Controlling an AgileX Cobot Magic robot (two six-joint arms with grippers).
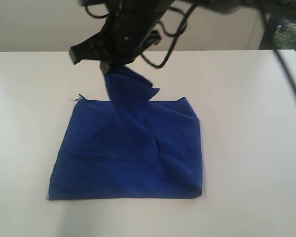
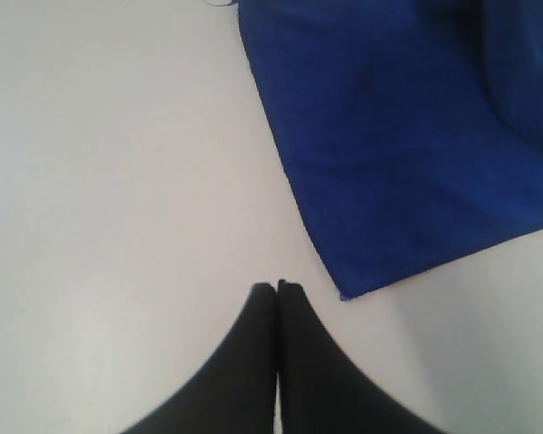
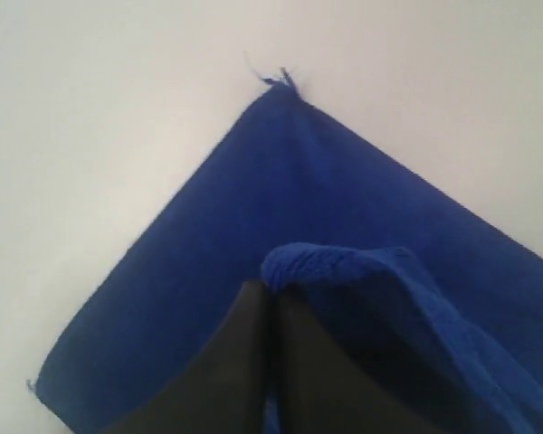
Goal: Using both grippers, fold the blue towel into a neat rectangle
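The blue towel (image 1: 133, 158) lies mostly flat on the white table (image 1: 29, 123), with one part pulled up into a peak at the back. My right gripper (image 1: 108, 65) is shut on that raised fold (image 3: 330, 262), above the towel's far edge. Beyond the jaws, the right wrist view shows the corner with the loose thread (image 3: 285, 80). My left gripper (image 2: 277, 287) is shut with nothing in it, over bare table just beside a towel corner (image 2: 346, 291). The left gripper is outside the exterior view.
The right arm and its black cables (image 1: 163, 49) hang over the back of the table. A thin black cable (image 1: 291, 81) crosses the right side. A pale wall (image 1: 39, 24) stands behind the table's far edge.
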